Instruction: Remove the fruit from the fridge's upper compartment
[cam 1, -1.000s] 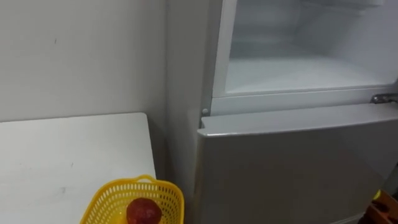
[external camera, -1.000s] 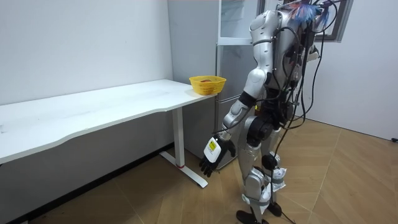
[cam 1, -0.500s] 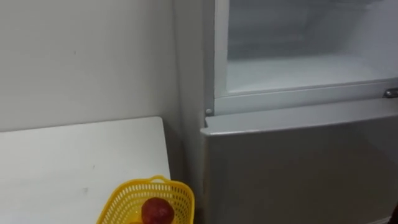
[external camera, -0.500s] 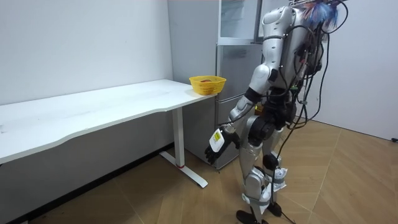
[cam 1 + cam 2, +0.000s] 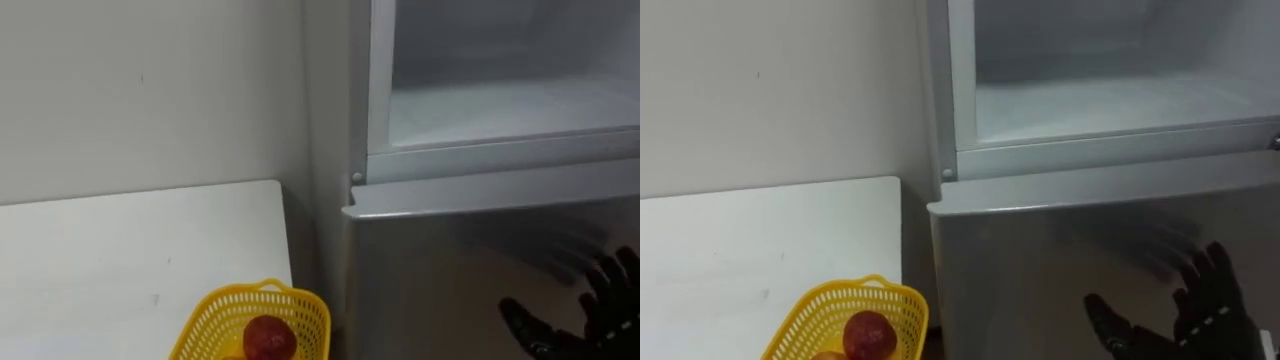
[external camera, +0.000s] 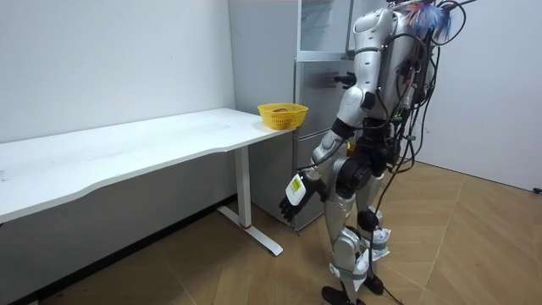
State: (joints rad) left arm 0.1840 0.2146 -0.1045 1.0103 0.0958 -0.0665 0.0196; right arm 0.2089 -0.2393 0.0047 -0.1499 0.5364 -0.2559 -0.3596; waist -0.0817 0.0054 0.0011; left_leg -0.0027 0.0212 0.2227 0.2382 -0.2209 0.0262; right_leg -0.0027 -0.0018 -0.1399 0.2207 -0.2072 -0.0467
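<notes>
The fridge's upper compartment [image 5: 500, 105] stands open, and the part I can see is a bare white shelf. Below it the grey lower door [image 5: 450, 270] is closed. My right hand [image 5: 1200, 310] is raised in front of that lower door at the lower right, open with fingers spread and holding nothing. It is also visible as the right hand [image 5: 590, 320] in the left eye view. A yellow basket [image 5: 255, 320] with a red fruit [image 5: 268, 338] in it sits on the white table's corner beside the fridge. My left hand [image 6: 292, 193] hangs low by my thigh, fingers relaxed.
The white table [image 5: 120, 250] runs along the wall to my left and ends close to the fridge's side [image 5: 325, 150]. In the room view I stand upright facing the fridge [image 6: 318, 93], on wooden floor.
My right hand has come into view in front of the lower door. The eye view has shifted, so the camera moved. My left hand swung slightly forward.
</notes>
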